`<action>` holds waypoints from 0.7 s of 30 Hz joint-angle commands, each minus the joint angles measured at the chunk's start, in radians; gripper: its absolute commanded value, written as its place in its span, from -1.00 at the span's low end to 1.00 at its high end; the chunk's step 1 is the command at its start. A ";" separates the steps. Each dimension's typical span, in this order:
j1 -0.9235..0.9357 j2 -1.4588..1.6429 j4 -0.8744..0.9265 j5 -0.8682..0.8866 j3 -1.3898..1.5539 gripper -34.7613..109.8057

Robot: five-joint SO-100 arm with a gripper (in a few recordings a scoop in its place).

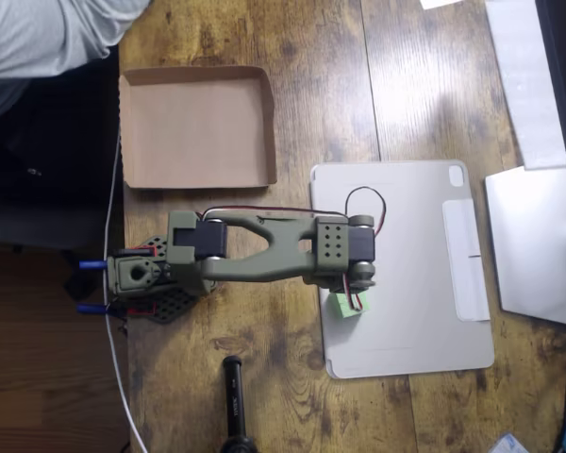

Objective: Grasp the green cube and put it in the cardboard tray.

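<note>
Presently, step: the reach for the grasp is judged to be in hand; nothing has been lifted
Cube: the green cube [345,306] is seen on the grey tablet case [424,274], at its lower-left part, partly covered by the arm
Gripper [357,300]: placed over the cube; finger state cannot be told
Tray: the cardboard tray [196,127] lies up-left of the case, well apart
Next: a firm hold is called for; then a lift and a carry to the tray
</note>
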 commanded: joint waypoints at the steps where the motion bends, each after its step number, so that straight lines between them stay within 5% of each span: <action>1: -0.003 -0.049 0.021 -0.025 -0.103 -0.40; 9: 0.061 -0.229 0.035 -0.035 -0.318 -0.34; 21: 0.158 -0.189 0.055 -0.152 -0.239 -0.27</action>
